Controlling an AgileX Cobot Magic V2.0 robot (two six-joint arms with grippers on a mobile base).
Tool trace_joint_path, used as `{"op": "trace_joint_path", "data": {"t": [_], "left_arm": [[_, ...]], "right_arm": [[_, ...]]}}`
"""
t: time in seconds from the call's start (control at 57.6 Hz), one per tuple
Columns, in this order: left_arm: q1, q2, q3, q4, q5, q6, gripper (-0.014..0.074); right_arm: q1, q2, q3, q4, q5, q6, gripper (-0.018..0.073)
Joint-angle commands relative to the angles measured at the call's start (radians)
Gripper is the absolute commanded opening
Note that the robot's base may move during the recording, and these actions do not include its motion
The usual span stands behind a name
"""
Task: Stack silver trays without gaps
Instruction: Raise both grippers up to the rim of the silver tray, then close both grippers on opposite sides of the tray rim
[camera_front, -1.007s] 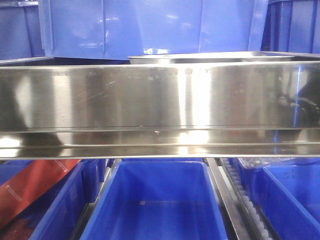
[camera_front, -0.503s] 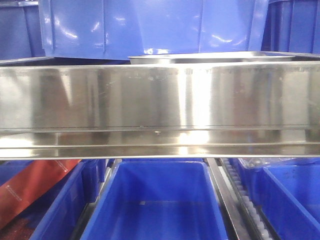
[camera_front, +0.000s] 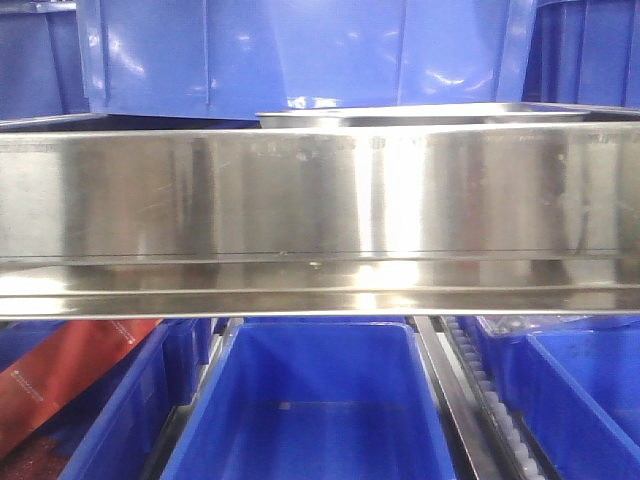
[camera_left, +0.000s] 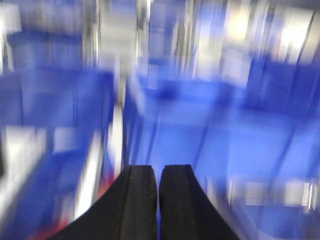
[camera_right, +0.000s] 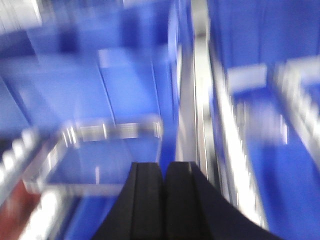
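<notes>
Silver tray (camera_front: 420, 116): shiny polished steel. Long rail (camera_front: 320, 200): brushed metal, glossy, mirror streaks. Blue bin (camera_front: 320, 365): smooth plastic, slight gloss. Left claw (camera_left: 159, 171), right claw (camera_right: 164, 168): black, matt.

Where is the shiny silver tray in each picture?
Front view: the silver tray is at the top, right of centre. Only its rim shows above the long steel rail.
Left wrist view: too blurred to pick the tray out.
Right wrist view: too blurred to be sure of it.
Shared landmark: the blue bins show in all three views.
</notes>
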Motion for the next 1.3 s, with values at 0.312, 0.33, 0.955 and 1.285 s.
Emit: {"op": "trace_joint_path", "data": {"t": [0.312, 0.33, 0.955, 1.285], "left_arm": [[-0.201, 0.531, -0.291, -0.108, 0.270, 0.038, -0.0022], [-0.217, 0.556, -0.305, -0.101, 0.270, 0.031, -0.0022], [-0.481, 1.154, -0.818, 0.106, 0.355, -0.138, 0.0265], [-0.481, 1.197, -0.818, 0.101, 0.355, -0.138, 0.0367]], "right_arm": [[0.073, 0.390, -0.078, 0.006, -0.034, -0.072, -0.0073], [0.082, 0.399, -0.078, 0.002, -0.049, -0.072, -0.0073], [0.252, 0.798, -0.228, -0.108, -0.048, -0.098, -0.0065], [0.252, 0.887, -0.230, -0.106, -0.040, -0.098, 0.0239]]}}
